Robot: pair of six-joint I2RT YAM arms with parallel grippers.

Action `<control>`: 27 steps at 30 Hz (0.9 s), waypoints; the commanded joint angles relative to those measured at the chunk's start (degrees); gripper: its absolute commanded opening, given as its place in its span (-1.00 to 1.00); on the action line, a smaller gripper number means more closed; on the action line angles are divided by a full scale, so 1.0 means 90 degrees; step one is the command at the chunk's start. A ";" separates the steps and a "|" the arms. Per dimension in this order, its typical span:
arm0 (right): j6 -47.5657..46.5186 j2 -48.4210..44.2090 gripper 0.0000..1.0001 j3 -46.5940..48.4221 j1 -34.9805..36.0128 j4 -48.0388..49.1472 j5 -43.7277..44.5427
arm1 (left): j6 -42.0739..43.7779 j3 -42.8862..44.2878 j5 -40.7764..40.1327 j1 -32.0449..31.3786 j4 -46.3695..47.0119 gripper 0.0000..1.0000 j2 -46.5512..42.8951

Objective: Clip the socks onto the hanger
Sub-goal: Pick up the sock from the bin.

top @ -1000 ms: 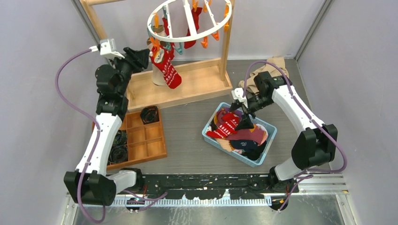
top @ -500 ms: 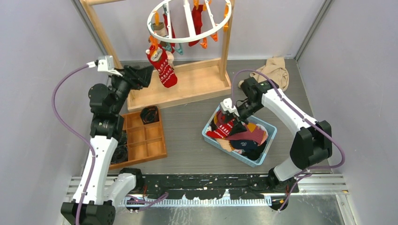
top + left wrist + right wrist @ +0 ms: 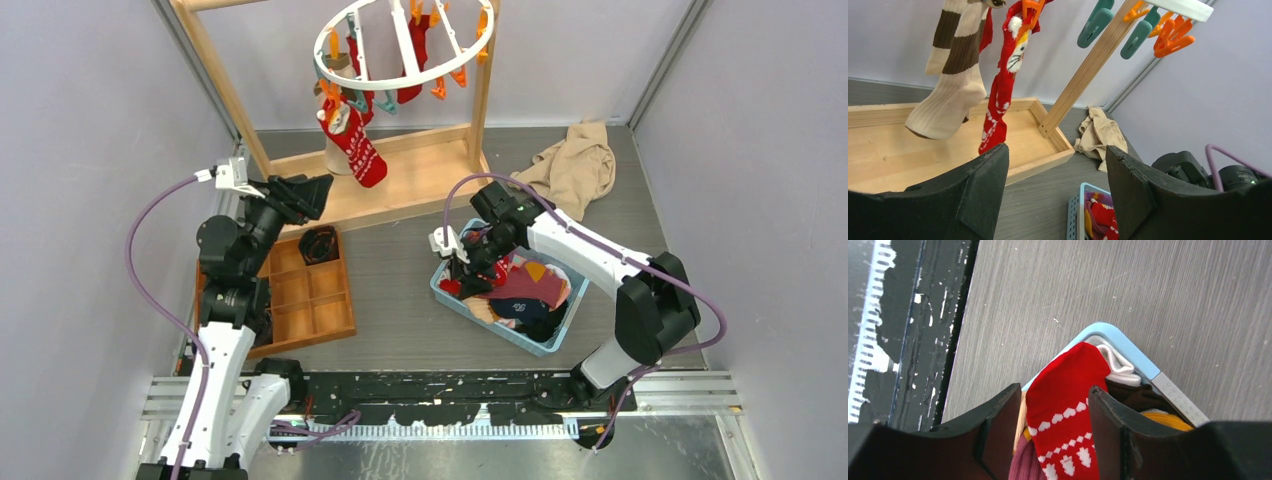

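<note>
The job looks partly done. At the top of the overhead view, the hanger (image 3: 322, 58) already carries some of the load. A red sock (image 3: 358, 152) and a striped tan sock (image 3: 950, 85) hang at its left edge, with more red ones further back. Several clips (image 3: 1093, 27) are free.

Much is left: a heap of socks (image 3: 525, 290) fills the blue bin (image 3: 480, 322) right of centre. The right gripper (image 3: 1053, 435) is down over the bin's left corner, jaws apart on either side of a red patterned sock (image 3: 1068, 385). Whether the pads press the fabric is unclear.

The left gripper (image 3: 1055, 190) hangs in front of the wooden stand's left end, jaws apart, holding nothing.
</note>
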 commanded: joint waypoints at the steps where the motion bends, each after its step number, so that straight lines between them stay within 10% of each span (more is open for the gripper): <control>1: 0.1105 -0.0084 0.07 -0.0247 0.0185 0.0961 0.0538 | -0.0194 -0.0111 -0.0014 0.0034 0.0315 0.44 -0.0198; 12: 0.1947 -0.0585 -0.96 -0.0230 0.0189 0.1257 0.0647 | -0.0275 -0.0196 0.0549 0.0033 0.0764 0.44 -0.0044; 27: 0.2394 -0.2670 -0.98 -0.0172 -0.1175 0.2407 -0.0244 | -0.0867 -0.0809 0.2250 0.0036 0.3657 0.40 0.0529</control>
